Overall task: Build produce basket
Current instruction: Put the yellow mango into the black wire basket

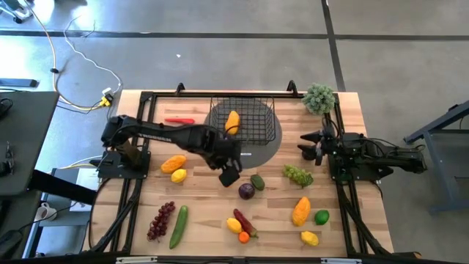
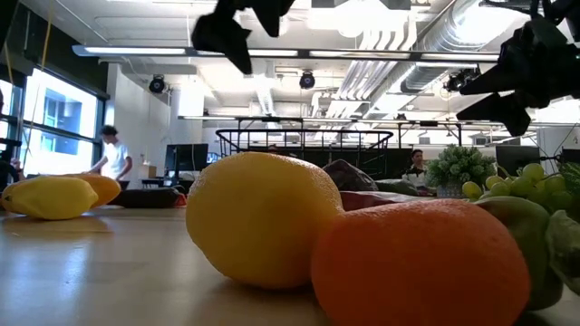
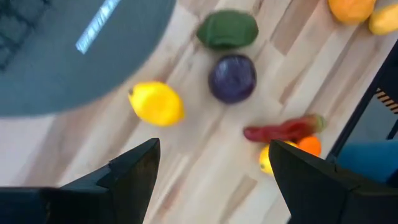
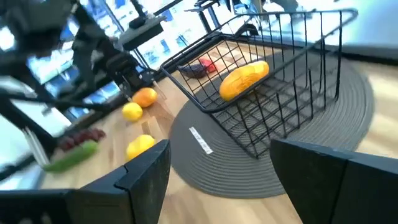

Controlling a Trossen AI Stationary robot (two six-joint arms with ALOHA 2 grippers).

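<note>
The wooden table (image 1: 212, 213), pale planks framed by black rails, carries a round grey mat (image 1: 272, 136) of ribbed weave near its far edge. On the mat stands the black wire-mesh basket (image 1: 258, 110), rectangular with open grid sides; one orange-yellow mango (image 1: 232, 122) lies inside it, and the right wrist view hints at a dark red piece behind it, too unclear to name. A bushy potted plant (image 1: 319, 98) sits at the far right corner. The left gripper (image 1: 229, 174) hangs over bare wood just off the mat's near rim, its fingers spread wide with nothing between them, above a yellow lemon (image 3: 157, 104), a purple plum (image 1: 247, 191) and a green avocado (image 1: 257, 181). The right gripper (image 1: 311, 146) waits by the right rail, fingers parted and empty, near the green grapes (image 1: 298, 174). Open wood lies between the mat and the near row of produce: a smooth cucumber (image 1: 178, 226), dark grapes (image 1: 160, 221) and a lime (image 1: 322, 217); a red chili (image 1: 179, 121) lies left of the basket.
</note>
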